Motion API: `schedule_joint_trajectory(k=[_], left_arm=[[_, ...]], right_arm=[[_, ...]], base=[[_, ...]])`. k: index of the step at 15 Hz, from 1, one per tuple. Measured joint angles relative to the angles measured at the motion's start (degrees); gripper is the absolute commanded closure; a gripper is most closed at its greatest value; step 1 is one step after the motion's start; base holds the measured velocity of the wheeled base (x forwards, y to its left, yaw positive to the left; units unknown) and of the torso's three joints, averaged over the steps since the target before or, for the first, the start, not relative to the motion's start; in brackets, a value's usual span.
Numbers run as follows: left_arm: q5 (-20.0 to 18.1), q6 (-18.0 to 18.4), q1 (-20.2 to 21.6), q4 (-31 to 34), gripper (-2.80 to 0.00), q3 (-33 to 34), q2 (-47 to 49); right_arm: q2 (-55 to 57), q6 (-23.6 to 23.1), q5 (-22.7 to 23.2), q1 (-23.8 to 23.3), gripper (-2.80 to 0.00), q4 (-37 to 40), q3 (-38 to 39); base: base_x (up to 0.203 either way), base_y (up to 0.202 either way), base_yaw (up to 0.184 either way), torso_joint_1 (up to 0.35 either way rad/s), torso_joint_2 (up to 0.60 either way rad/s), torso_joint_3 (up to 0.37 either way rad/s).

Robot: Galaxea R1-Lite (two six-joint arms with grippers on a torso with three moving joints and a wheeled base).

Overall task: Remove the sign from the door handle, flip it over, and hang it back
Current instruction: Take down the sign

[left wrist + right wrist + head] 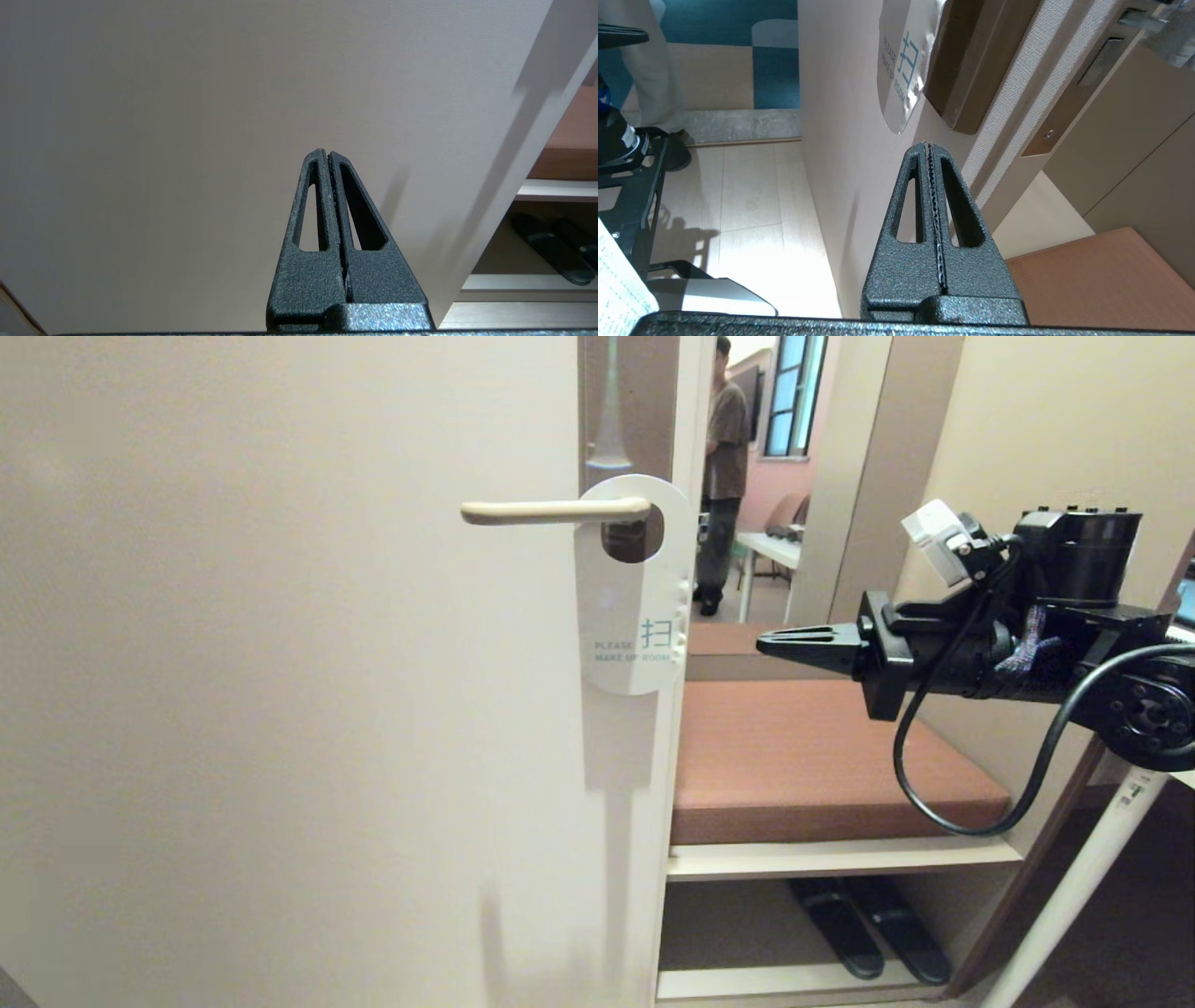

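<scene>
The white sign (631, 616), reading "PLEASE MAKE UP ROOM", hangs by its round hole on the cream door handle (555, 511) at the door's edge. In the right wrist view the sign (899, 60) shows beside the brown handle plate (971, 60). My right gripper (767, 641) is shut and empty, pointing level toward the sign from the right, a short way off at the height of its lower end. In its own view the right gripper (928, 145) has fingers pressed together. My left gripper (324, 153) is shut, parked low in front of the bare door face.
The cream door (280, 709) fills the left of the head view. Right of it stands a bench with a brown cushion (812, 756) and black slippers (864, 924) under it. A person (724, 476) shows in the mirror behind the bench. A white pole (1083, 887) leans at lower right.
</scene>
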Motion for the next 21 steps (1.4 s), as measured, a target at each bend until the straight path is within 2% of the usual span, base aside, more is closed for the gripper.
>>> schedule_joint_trajectory(k=[11,12,21], left_arm=[[0.00,0.00,0.00,0.00,0.00,0.00,0.00],[0.00,-0.02,0.00,0.00,0.00,0.00,0.00],[0.02,-0.02,0.00,-0.01,0.00,0.00,0.00]], right_arm=[[2.77,-0.05,0.02,2.10,0.00,-0.10,-3.01],[3.07,-0.05,0.03,2.29,-2.80,-0.07,-3.25],[4.21,-0.20,-0.05,2.19,-2.80,-0.07,-3.60]], base=[[0.000,0.000,0.000,0.000,0.00,0.000],[0.000,0.000,0.000,0.000,0.00,0.000],[0.000,0.000,0.000,0.000,0.00,0.000]])
